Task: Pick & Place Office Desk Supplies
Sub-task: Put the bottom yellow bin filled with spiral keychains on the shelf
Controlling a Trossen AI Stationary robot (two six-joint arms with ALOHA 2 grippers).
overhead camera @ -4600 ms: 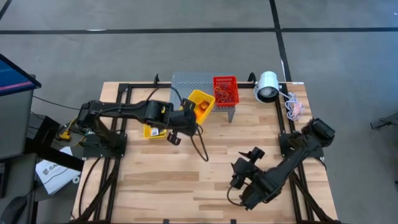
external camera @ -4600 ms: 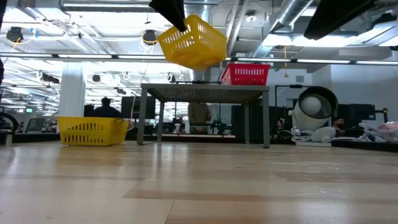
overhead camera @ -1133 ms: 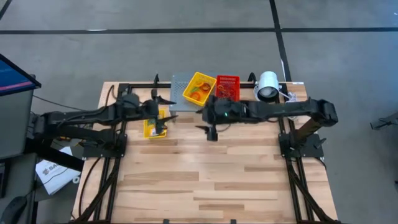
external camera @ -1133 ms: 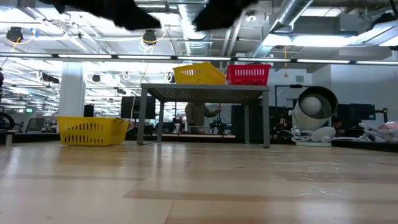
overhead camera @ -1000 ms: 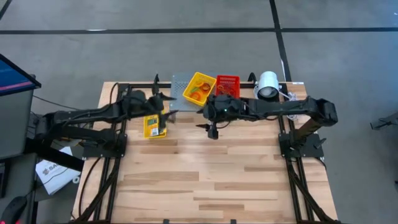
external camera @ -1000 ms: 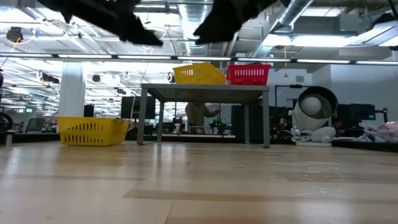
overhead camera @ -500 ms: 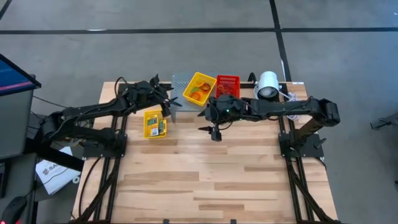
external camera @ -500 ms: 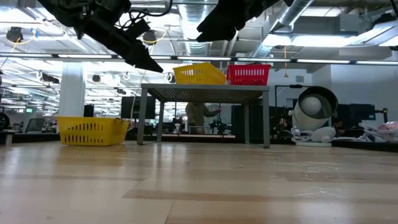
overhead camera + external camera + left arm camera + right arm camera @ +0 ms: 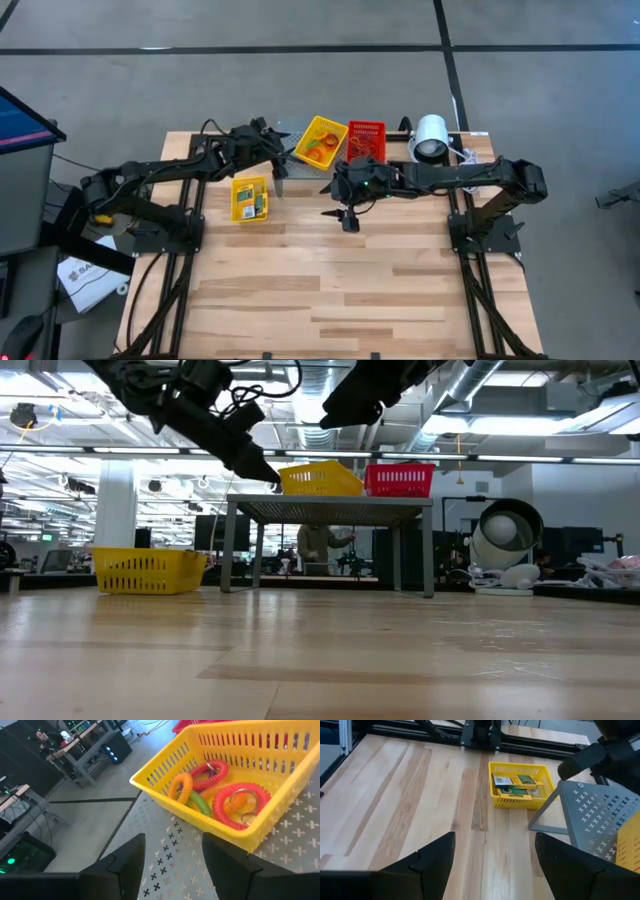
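We see the left gripper (image 9: 170, 865), jaws open, before a yellow slotted plastic basket (image 9: 280, 827) of coiled bands (image 9: 239, 805) on the perforated grey stand (image 9: 170, 855); right gripper (image 9: 492, 857) jaws open, empty.

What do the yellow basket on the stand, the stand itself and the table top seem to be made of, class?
Yellow basket: probably moulded plastic, glossy, with slotted walls. Grey stand: likely sheet metal, matt grey, punched with small crosses. Table top: wood, pale planks with visible grain and joints.

red basket (image 9: 200, 724) cut off by edge, crayon boxes (image 9: 516, 786) print unreadable
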